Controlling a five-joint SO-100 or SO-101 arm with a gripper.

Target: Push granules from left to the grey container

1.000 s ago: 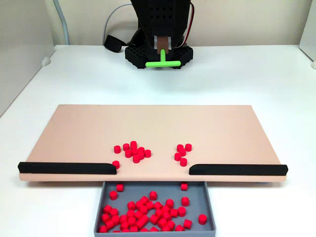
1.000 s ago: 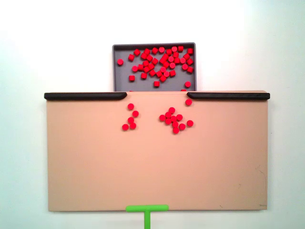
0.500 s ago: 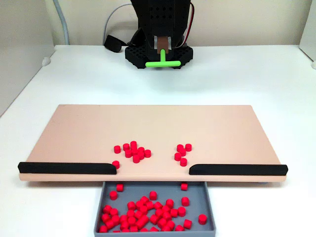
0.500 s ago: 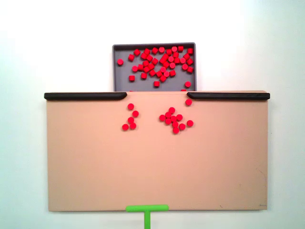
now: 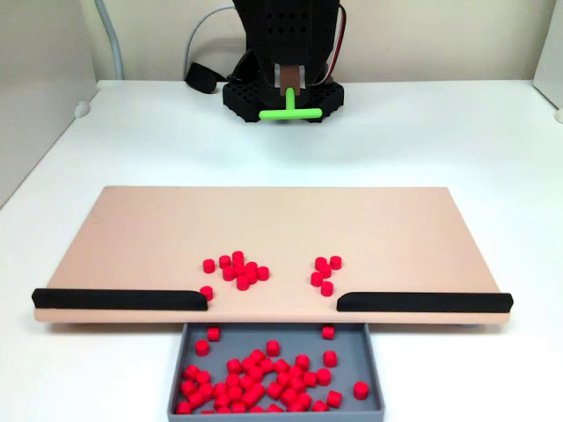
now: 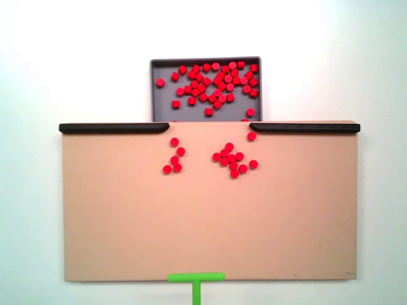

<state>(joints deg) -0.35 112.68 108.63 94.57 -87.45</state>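
1. Nothing has moved since the earlier frames: arm, pusher and every pellet sit where they were.
2. Held at the gripper (image 5: 288, 90), the pusher (image 5: 288, 112) is a smooth bright green T with a thin stem and a rounded crossbar; the jaws are closed on that stem.
3. Ahead of the jaws lies the board (image 5: 264, 220), a flat matte beige rectangle, its near edge just beyond the crossbar in a fixed view (image 6: 196, 277).
4. Granules (image 5: 239, 268) are small glossy red cylinders; on the board's far part they form a larger cluster and a smaller cluster (image 5: 325, 274), well apart from the jaws.
5. Beyond the board's far edge sits the container (image 6: 154, 95), a shallow grey plastic tray with low walls, holding most of the pellets in a loose heap.
6. Two slim black bars (image 5: 119, 299) line that far edge, leaving a gap in front of the tray; one stray pellet lies just beside the end of a bar.
7. Behind the jaws stand the arm's black perforated base (image 5: 242, 95) and a cable, on a white table (image 5: 457, 141).
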